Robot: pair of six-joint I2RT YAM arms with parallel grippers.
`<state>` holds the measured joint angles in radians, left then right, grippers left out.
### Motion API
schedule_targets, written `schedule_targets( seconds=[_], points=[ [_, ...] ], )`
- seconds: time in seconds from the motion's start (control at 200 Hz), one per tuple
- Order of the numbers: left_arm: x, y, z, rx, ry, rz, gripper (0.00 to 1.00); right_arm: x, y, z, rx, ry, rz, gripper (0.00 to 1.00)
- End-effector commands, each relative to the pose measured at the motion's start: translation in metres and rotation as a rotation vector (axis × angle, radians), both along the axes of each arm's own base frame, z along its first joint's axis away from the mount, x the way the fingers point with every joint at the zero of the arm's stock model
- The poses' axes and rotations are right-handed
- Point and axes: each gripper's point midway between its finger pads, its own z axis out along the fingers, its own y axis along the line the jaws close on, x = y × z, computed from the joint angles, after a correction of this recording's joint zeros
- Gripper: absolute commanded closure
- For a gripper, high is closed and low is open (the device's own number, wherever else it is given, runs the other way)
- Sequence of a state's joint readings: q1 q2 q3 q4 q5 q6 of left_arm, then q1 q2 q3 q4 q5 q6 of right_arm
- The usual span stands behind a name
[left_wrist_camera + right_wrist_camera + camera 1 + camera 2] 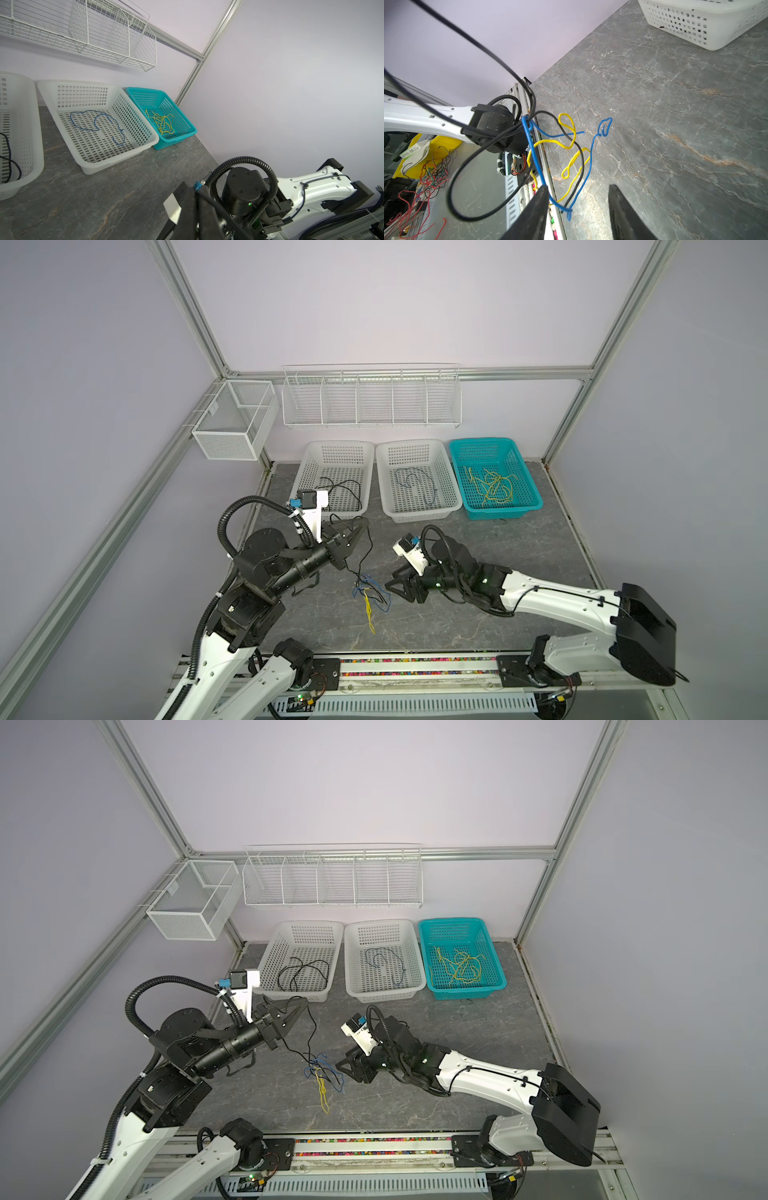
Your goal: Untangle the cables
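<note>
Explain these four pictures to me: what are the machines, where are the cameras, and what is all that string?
These are two robot arms at a grey table, each ending in a pincer. Two pictures look down from overhead; the other two come from a camera on each arm's wrist. The left pincer is closed on a black cable that rises out of a small tangle of black, blue and yellow cables. The right pincer stands open beside that tangle. At the back, the left basket holds more black cable, the middle basket blue cable, the teal basket yellow cables.
</note>
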<state>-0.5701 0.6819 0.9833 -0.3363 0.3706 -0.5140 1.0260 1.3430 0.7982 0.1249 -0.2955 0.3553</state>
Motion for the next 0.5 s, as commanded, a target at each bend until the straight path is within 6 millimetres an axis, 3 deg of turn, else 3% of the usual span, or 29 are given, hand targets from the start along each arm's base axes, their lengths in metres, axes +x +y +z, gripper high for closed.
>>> schedule_targets(
  seconds=[0.0, 0.365, 0.41, 0.495],
  points=[
    [-0.006, 0.002, 0.017, -0.012, -0.043, -0.006, 1.0, -0.013, 0.004, -0.002, 0.025, 0.023, 0.059, 0.5],
    [-0.006, 0.005, 0.018, -0.011, -0.047, 0.006, 1.0, -0.027, 0.026, -0.012, 0.044, 0.06, 0.124, 0.53],
    [-0.005, 0.005, 0.018, -0.012, -0.046, 0.008, 1.0, -0.029, 0.029, -0.015, 0.037, 0.065, 0.129, 0.57],
    [-0.006, 0.007, 0.021, -0.01, -0.055, 0.017, 1.0, -0.026, 0.03, -0.022, 0.012, 0.065, 0.108, 0.78]
  ],
)
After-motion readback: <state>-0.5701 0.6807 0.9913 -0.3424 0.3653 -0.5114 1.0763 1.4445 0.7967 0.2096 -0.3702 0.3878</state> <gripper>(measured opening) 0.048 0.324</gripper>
